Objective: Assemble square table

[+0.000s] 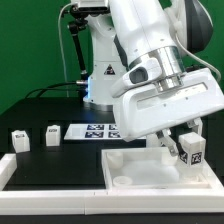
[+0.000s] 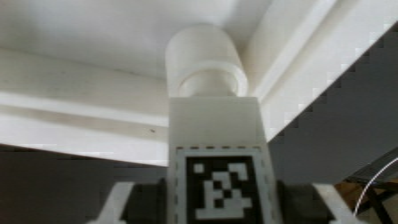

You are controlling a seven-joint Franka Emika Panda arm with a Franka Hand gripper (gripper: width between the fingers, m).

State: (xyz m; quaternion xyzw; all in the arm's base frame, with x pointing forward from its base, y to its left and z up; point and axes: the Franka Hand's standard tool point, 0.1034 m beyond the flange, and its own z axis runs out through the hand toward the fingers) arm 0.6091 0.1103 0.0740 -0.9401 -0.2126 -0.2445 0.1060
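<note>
My gripper (image 1: 187,146) is shut on a stubby white table leg (image 1: 191,151) with a black-and-white tag. It holds the leg in the corner at the right end of the white square tabletop (image 1: 135,168), which lies at the front of the table. In the wrist view the leg (image 2: 221,120) fills the middle between my fingers (image 2: 119,203), and its rounded end points into a corner of the tabletop (image 2: 89,90) by a raised edge. Two more tagged legs (image 1: 18,140) (image 1: 52,133) stand on the black mat at the exterior view's left.
The marker board (image 1: 98,132) lies flat behind the tabletop, under the arm. A white border rail (image 1: 10,168) runs along the front left. The arm's body hides the right rear of the table. Cables hang at the back left.
</note>
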